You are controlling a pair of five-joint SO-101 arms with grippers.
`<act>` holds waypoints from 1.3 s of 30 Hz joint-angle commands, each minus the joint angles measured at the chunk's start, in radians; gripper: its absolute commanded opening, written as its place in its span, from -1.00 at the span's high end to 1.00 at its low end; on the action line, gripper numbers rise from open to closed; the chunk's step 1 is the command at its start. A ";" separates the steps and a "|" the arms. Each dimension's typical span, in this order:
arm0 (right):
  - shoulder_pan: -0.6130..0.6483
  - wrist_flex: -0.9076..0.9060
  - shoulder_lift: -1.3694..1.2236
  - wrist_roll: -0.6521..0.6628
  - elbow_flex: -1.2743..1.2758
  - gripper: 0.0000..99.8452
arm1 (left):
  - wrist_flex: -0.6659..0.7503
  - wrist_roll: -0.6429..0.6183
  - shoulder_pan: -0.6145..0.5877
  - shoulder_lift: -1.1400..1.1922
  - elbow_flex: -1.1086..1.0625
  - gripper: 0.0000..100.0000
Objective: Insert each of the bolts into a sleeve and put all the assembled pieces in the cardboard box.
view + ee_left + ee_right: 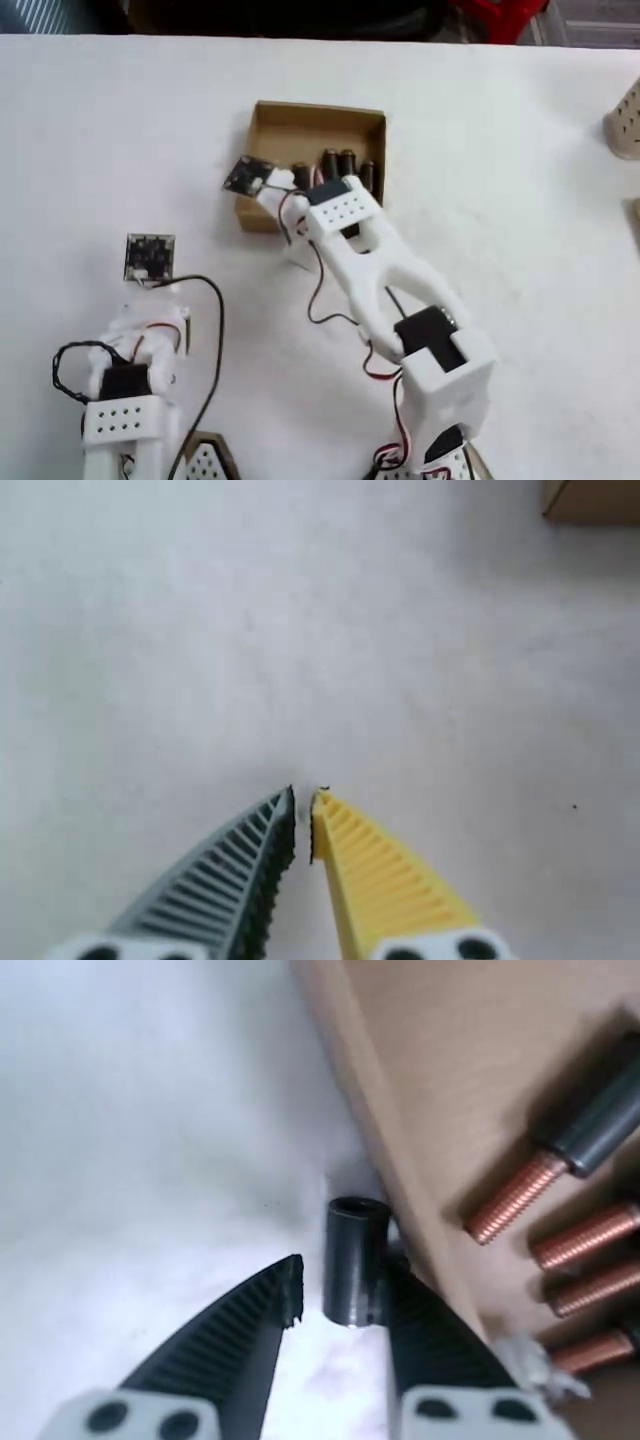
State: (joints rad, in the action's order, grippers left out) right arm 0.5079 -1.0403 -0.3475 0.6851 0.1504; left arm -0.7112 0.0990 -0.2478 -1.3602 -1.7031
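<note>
A short black sleeve [355,1260] stands upright on the white table just outside the wall of the cardboard box [400,1090]. My right gripper [345,1295] is open around the sleeve: one finger [425,1325] touches it, the other [250,1330] stands a small gap away. Inside the box lie several copper bolts pushed into black sleeves [560,1160], which also show as dark cylinders [335,165] in the box [270,125] in the high view. My left gripper [303,815] is shut on nothing, low over bare table, near the front left.
The right arm [345,210] reaches from the front right to the box's near side, its cables [320,290] hanging over the table. A corner of the box [595,500] shows ahead of the left gripper. A pale perforated object [625,120] stands at the right edge.
</note>
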 commanded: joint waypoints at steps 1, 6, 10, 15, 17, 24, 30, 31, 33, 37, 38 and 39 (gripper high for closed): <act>0.013 -0.008 -0.027 0.015 -0.003 0.67 | 0.000 0.009 0.013 -0.015 0.043 0.86; 0.010 -0.004 -0.027 0.015 -0.003 0.70 | -0.002 0.009 0.013 -0.015 0.043 0.86; -0.004 0.001 -0.031 0.015 -0.005 0.74 | -0.003 0.009 0.013 -0.015 0.043 0.86; 0.002 0.010 -0.033 0.008 -0.005 0.75 | -0.003 0.009 0.013 -0.015 0.043 0.86; 0.007 0.010 -0.033 0.006 -0.005 0.75 | -0.003 0.009 0.013 -0.015 0.043 0.86; -0.002 0.015 -0.007 -0.180 -0.006 0.94 | -0.002 0.009 0.012 -0.015 0.043 0.86; -0.004 -0.150 0.196 -0.350 -0.005 0.97 | 0.000 0.009 0.012 -0.015 0.043 0.86; -0.010 -0.189 0.240 -0.367 -0.002 0.97 | 0.000 0.009 0.012 -0.015 0.043 0.86; -0.033 -0.269 0.317 -0.390 0.002 0.97 | 0.002 0.009 0.010 -0.015 0.043 0.86; -0.134 -0.395 0.420 -0.396 0.026 0.97 | 0.002 0.009 0.010 -0.015 0.043 0.86; -0.168 -0.406 0.435 -0.396 0.048 0.97 | 0.002 0.009 0.010 -0.015 0.043 0.86; -0.202 -0.406 0.450 -0.396 0.077 0.97 | 0.002 0.009 0.010 -0.015 0.043 0.86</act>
State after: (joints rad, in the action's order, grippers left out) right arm 0.3959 -1.4131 0.0146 0.2969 0.1964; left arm -0.7112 0.0990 -0.2478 -1.3602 -1.7031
